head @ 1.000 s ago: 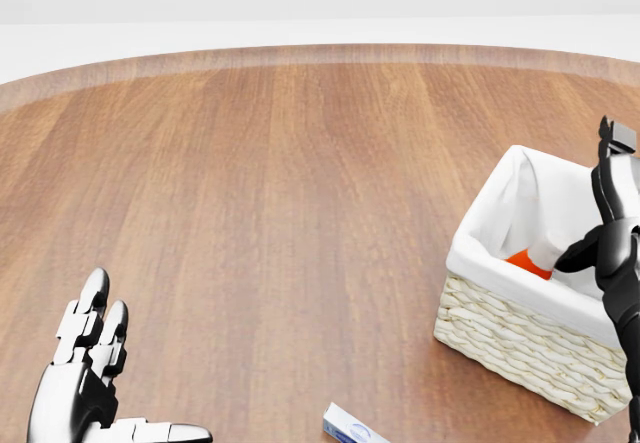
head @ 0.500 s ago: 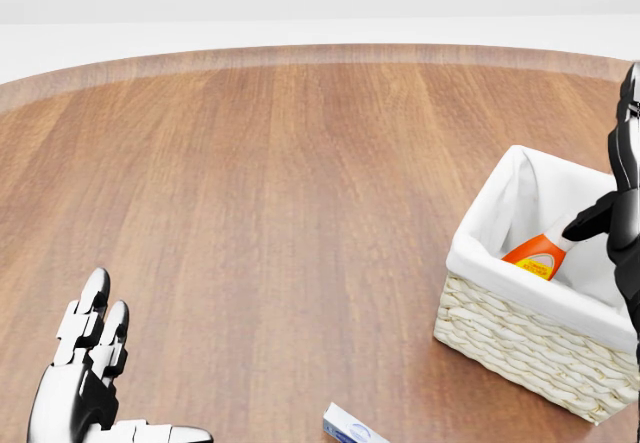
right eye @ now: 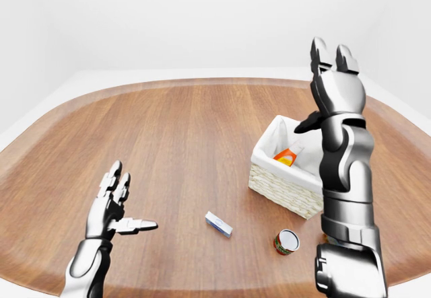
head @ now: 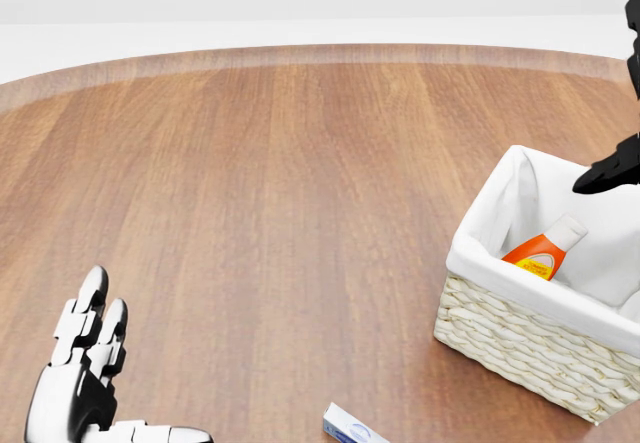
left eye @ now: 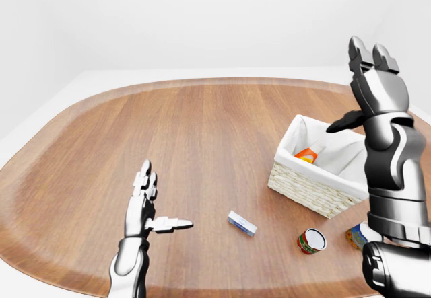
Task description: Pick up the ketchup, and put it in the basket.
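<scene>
The ketchup bottle, orange with a white cap, lies tilted inside the wicker basket with its white cloth lining, at the right of the head view. My right hand is raised well above the basket, fingers spread and open, holding nothing. In the head view a dark thumb tip and a sliver of the fingers of that hand show at the right edge. My left hand hovers low over the wooden table at the lower left, open with fingers extended and empty.
A small blue-and-white box lies on the table between my left hand and the basket. A red can lies on its side below the basket. A blue-labelled container sits partly hidden behind my right arm.
My right hand has let go of the ketchup and risen up and away from the basket. The bottle now lies free in the basket. The left hand has not moved.
</scene>
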